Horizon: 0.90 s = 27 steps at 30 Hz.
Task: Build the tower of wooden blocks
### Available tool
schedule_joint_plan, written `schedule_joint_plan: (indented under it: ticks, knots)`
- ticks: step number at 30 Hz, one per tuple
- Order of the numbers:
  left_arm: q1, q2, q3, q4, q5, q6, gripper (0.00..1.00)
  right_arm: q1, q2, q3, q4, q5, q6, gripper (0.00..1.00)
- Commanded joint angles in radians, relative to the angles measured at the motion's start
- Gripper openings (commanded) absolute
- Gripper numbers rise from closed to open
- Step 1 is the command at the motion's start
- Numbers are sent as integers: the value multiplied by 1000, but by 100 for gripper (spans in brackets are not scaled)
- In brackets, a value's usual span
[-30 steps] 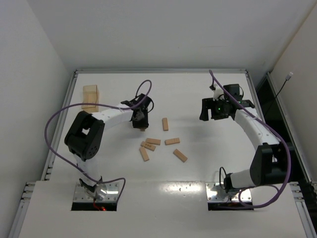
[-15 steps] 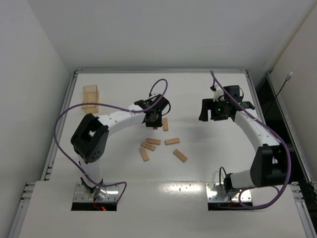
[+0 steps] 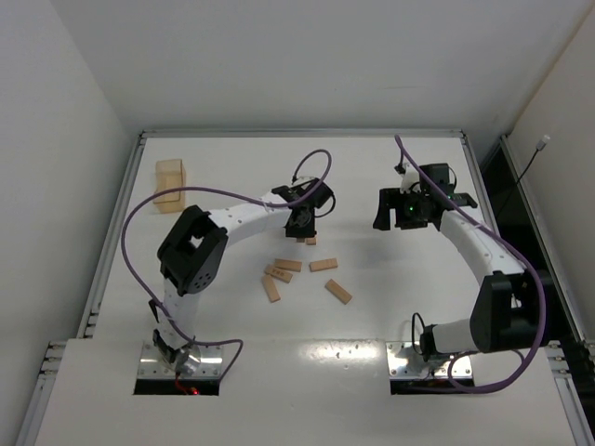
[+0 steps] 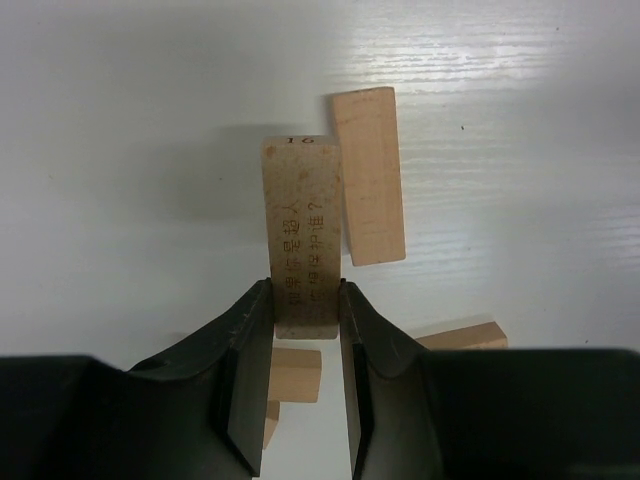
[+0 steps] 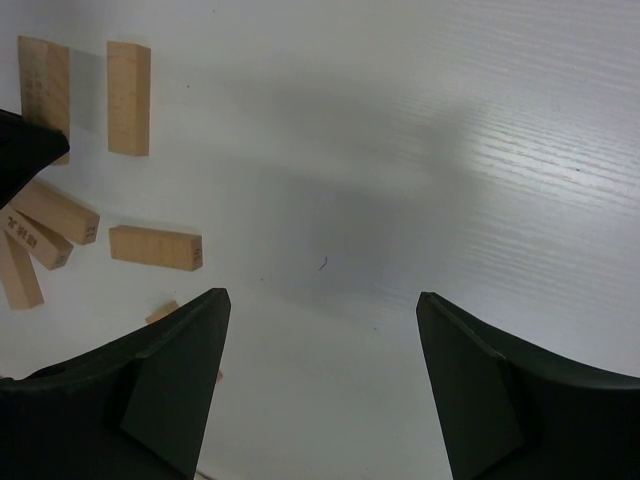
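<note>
One block (image 4: 303,235) pinched across narrow end by left gripper (image 4: 305,300); likely light, rigid, slippery; grip mid-length advised; right gripper (image 5: 320,297) jaws wide, empty.

A wooden box stands upper left; loose blocks (image 3: 323,265) lie mid-frame, under the left gripper (image 3: 305,234) and its held block (image 4: 303,235); the right gripper (image 3: 386,209) is at right.

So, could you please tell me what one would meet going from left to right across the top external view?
Light-tan wooden box, loose slanted tan wooden bar, left gripper shut on a printed wooden bar, another slanted tan bar, open right gripper.
</note>
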Motion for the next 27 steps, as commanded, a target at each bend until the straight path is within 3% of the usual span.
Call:
schedule_joint_plan:
  ticks: [1,27]
  knots:
    - [-15,21,56,-3,-27,-23,0,-3,-31,0,37,0,14,72]
    - [-53,121,162,-21,-18,-82,0,-12,-31,0,37,11,14,72]
